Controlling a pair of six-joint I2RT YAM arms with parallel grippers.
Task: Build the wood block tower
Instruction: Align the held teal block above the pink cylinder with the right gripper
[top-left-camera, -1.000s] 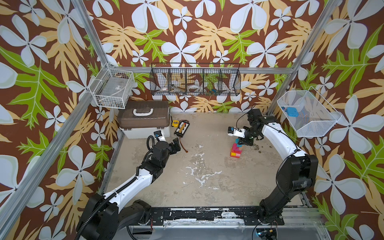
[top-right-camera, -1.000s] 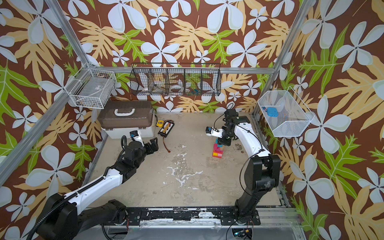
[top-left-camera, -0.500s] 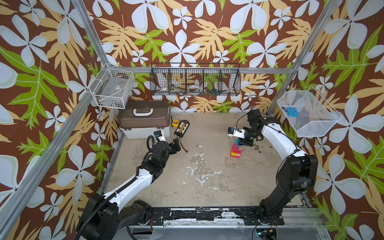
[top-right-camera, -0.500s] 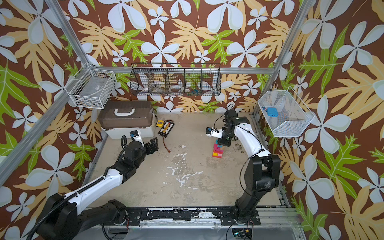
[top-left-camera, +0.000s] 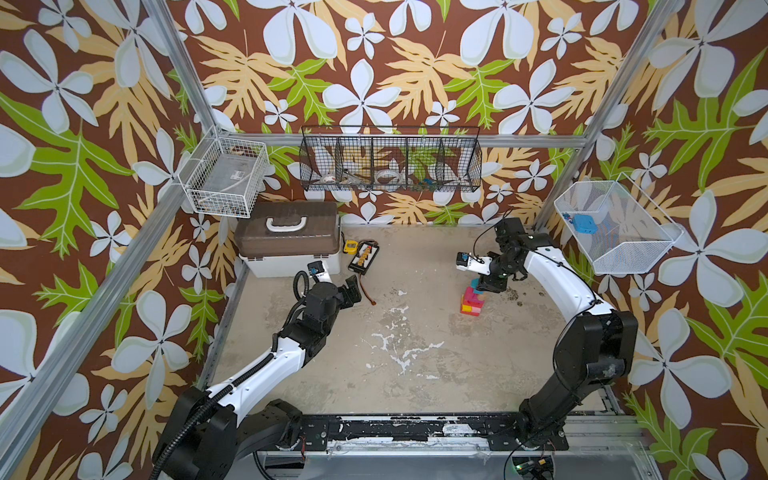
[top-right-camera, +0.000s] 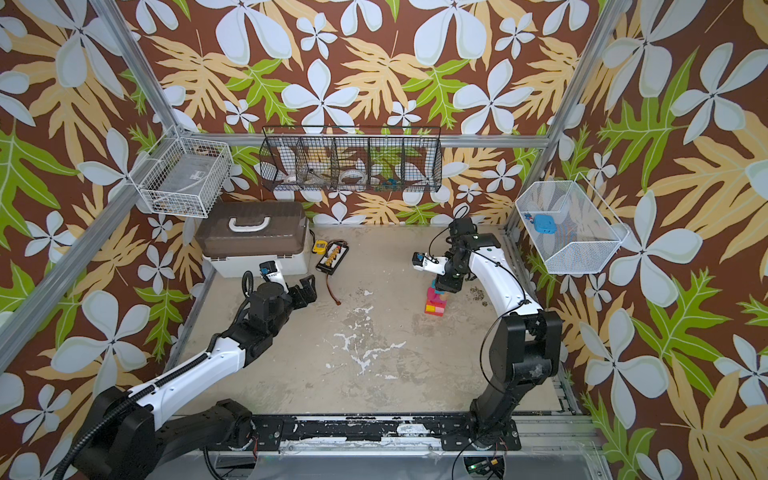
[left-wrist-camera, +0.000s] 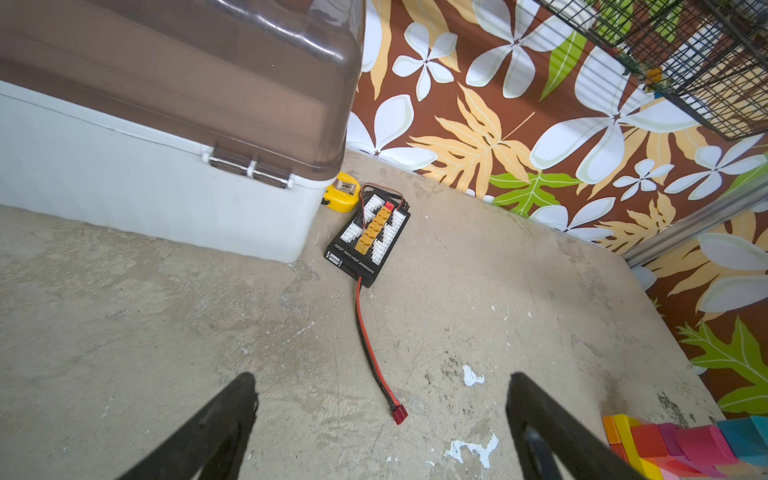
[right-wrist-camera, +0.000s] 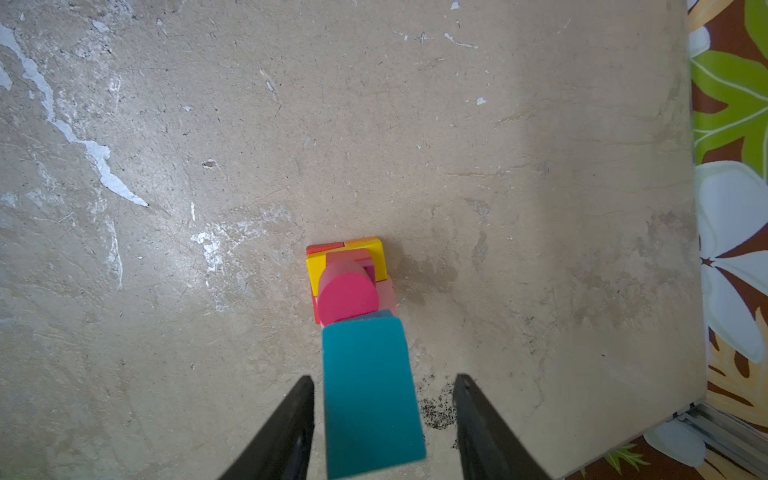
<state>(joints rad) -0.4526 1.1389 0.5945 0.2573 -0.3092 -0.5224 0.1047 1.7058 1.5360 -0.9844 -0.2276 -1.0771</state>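
Right hand (right-wrist-camera: 384, 377) has opened partway, empty, freeing the teal block (right-wrist-camera: 370, 399) atop the tower (top-left-camera: 471, 302) at three o'clock; next, withdraw straight up.

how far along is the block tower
Nearly done. The tower stands in both top views, red, orange and yellow at the base, pink above, the teal block on top. The right gripper straddles that block with jaws apart, not gripping; the left gripper is open and empty. No loose blocks show; likely only the retreat is left.
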